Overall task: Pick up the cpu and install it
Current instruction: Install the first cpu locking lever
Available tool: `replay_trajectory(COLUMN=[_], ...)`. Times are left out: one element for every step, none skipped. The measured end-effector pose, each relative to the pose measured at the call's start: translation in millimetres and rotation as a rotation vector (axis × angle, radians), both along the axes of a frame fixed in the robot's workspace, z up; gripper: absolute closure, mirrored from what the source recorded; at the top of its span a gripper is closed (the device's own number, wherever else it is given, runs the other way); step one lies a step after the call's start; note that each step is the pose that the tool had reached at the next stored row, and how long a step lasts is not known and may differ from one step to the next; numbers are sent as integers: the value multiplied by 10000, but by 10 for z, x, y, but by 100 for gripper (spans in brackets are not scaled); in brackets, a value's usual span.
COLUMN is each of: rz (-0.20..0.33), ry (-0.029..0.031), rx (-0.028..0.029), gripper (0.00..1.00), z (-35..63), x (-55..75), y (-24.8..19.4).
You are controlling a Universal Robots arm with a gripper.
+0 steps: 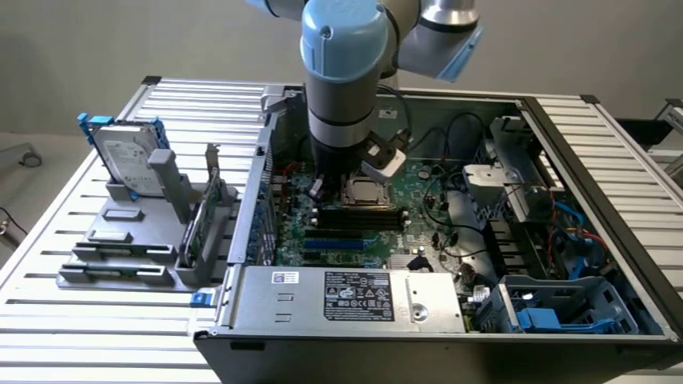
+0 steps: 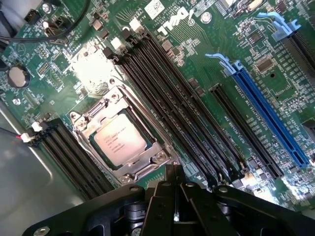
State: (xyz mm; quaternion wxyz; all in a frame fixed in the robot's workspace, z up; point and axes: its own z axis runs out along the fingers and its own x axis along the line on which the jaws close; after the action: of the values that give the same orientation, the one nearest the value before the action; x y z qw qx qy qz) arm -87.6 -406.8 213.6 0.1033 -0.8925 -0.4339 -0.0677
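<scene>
The cpu [image 2: 120, 142], a small square chip with a dull silver top, lies flat inside the metal-framed socket [image 2: 147, 164] on the green motherboard [image 2: 231, 34]. In the exterior view the cpu [image 1: 369, 191] sits mid-board, just to the exterior view's right of my gripper [image 1: 320, 189]. My gripper [image 2: 175, 189] hangs above the board beside the socket's corner, its black fingers [image 2: 167, 199] pressed together with nothing between them. It is apart from the cpu.
Black memory slots [image 2: 172, 103] and blue expansion slots [image 2: 266, 113] run beside the socket. The open computer case [image 1: 597, 160] walls the board in, with cables, a power supply [image 1: 353, 296] in front and a hard drive [image 1: 128, 160] in a grey holder outside it.
</scene>
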Motion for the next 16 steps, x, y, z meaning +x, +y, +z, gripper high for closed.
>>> replay_trajectory(rz=[0,0,1,0,1,2,10,29,58,95,145,217,305,398,496,605], ry=[9,18,27,35,44,55,76,100,123,142,150,154,154,154,154,154], rx=[-1,-1,0,-2,0,1,-7,-17,-30,-46,-64,-85,-108,-135,-162,-191], gripper=[89,89,89,89,89,89,89,89,89,89,89,89,89,89,89,89], z=[38,76,117,162,208,251,295,331,365,393,416,434,446,458,467,475], x=[-5,-8,-11,-13,-15,-15,-15,-15,-15,-16,-17,-18,-19,-21,-23,-24], y=[6,17,31,47,68,93,126,153,176,197,213,224,233,240,247,253])
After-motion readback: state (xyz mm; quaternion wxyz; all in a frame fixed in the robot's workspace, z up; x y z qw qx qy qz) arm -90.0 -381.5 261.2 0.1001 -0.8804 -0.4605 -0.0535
